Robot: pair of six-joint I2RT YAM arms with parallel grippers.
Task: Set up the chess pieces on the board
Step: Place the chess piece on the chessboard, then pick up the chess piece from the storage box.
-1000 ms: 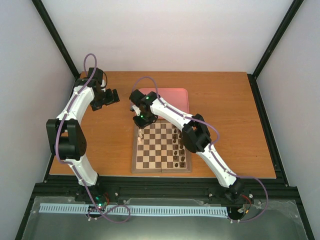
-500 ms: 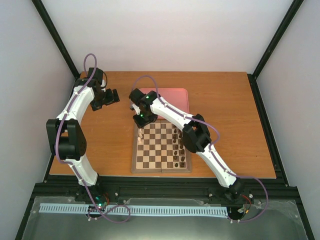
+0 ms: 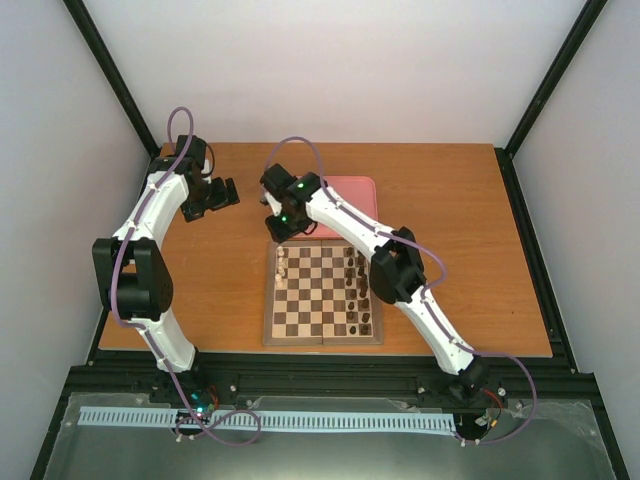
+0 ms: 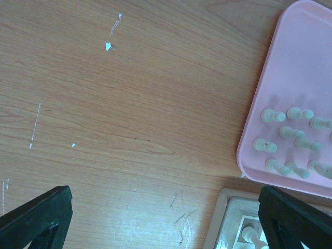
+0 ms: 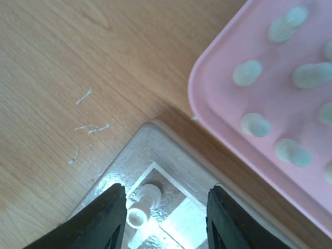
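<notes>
The board point(image 3: 322, 341) lies at the table's middle. A couple of cream chess pieces point(image 3: 284, 264) stand along its left side and dark pieces point(image 3: 361, 292) along its right. My right gripper point(image 3: 278, 228) hovers open over the board's far-left corner. In the right wrist view its fingers point(image 5: 110, 218) stand apart on either side of one upright cream piece point(image 5: 146, 197) on the corner square, close to the left finger. My left gripper point(image 3: 226, 197) is open over bare table, left of the tray; its wide-spread fingers point(image 4: 36, 218) hold nothing.
A pink tray point(image 3: 355, 188) sits just beyond the board, partly under the right arm. Several cream pieces point(image 4: 290, 136) lie in it, and the right wrist view shows them too point(image 5: 248, 72). The board's corner point(image 4: 228, 223) shows in the left wrist view.
My right gripper has opened and drawn back from the board's far-left corner toward the tray, leaving a cream piece standing there. The left arm has not moved.
</notes>
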